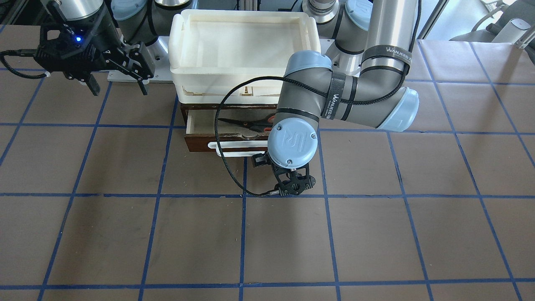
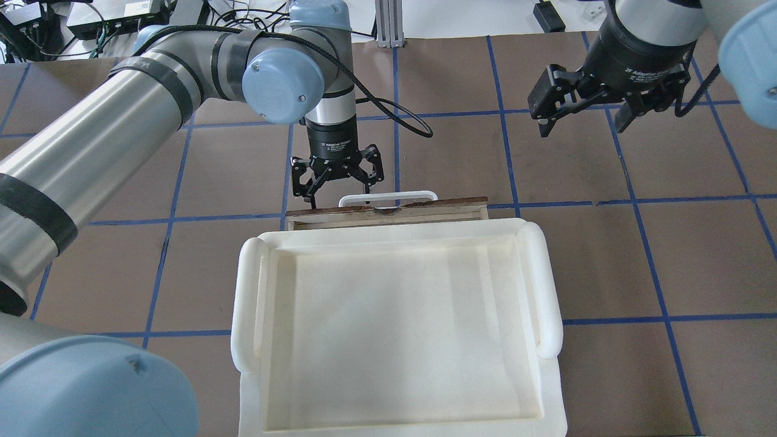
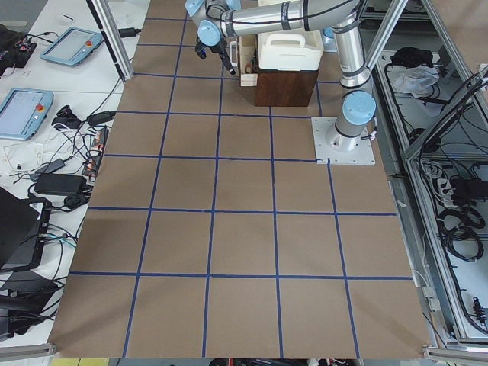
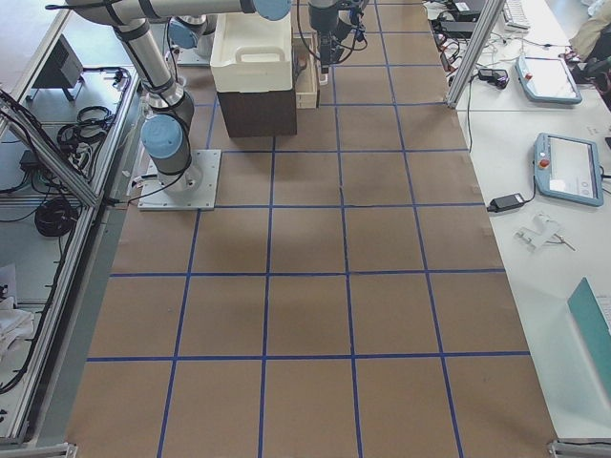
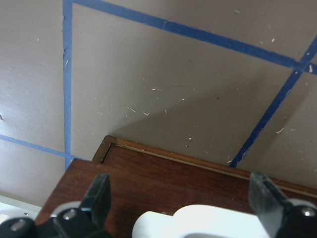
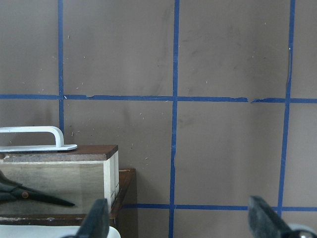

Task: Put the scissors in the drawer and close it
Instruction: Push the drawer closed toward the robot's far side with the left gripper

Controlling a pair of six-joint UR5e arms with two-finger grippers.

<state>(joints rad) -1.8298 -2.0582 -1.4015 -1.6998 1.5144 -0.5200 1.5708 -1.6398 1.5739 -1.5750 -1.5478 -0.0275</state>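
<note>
Overhead view: the left tool (image 2: 338, 193) hangs low just beyond the white bar handle (image 2: 388, 195) of the drawer (image 2: 425, 204), its fingers spread wide and gripping nothing. The white tray (image 2: 249, 303) on top hides the drawer's inside. The right tool (image 2: 583, 127) hovers well apart over the worktop (image 2: 668, 255), also spread and empty.

Front-facing view: the drawer stands partly pulled out beneath the tray. The scissors (image 1: 244, 123) lie inside on its pale floor, blades toward the view's left, the orange-red loops half hidden by the left arm's wrist.

Side views: both arms sit small at the far end by the tray, too small to judge the tools.

Left wrist view: both fingers (image 5: 99, 196) stand far apart, with the handle and the dark drawer front low between them; contact cannot be told.

Right wrist view: the fingertips are wide with bare worktop between them, and the scissors' blades show in the open drawer at lower left.
</note>
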